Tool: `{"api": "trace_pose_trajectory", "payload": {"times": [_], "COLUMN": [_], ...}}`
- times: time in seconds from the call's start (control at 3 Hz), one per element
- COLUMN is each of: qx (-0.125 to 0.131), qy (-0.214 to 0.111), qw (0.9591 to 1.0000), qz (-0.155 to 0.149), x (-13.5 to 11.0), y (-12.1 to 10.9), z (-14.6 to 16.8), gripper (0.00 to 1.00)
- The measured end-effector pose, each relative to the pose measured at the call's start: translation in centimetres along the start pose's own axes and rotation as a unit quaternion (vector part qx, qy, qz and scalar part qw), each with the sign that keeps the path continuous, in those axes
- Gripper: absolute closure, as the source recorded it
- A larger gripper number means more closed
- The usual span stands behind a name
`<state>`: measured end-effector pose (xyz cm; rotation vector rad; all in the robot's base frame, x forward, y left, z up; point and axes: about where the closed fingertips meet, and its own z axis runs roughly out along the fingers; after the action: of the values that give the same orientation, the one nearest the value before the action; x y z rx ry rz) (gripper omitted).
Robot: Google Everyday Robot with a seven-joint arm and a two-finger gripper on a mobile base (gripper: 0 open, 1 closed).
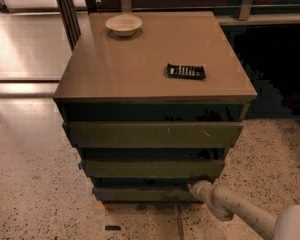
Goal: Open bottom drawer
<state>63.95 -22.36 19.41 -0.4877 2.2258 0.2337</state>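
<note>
The bottom drawer is the lowest, shortest and darkest of three flat handleless fronts on the cabinet. It sits nearly flush, low above the floor. My gripper reaches in from the lower right on a pale arm, with its tip at the right end of the bottom drawer's top edge, in the dark gap under the middle drawer. The widest olive top drawer is above.
A white bowl and a black remote-like object lie on the cabinet top. Speckled floor surrounds the cabinet. A dark metal post stands behind left, and dark shelving is at the right.
</note>
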Motion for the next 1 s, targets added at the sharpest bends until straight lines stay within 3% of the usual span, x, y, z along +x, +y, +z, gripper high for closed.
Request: {"api": "trace_pose_trajectory", "payload": {"times": [0.33,0.67,1.0], "qx": [-0.034,-0.09,-0.157], "qy": [0.032,0.101,0.145], "qw": [0.9986,0.9897,0.9763], "qz": [0.024,0.047,0.03], "x": [0.2,2.9,5.0], "y": [2.0,3.5,5.2], "z": [-1.0,-4.0,-6.6], "gripper": [1.0,1.0,1.0]}}
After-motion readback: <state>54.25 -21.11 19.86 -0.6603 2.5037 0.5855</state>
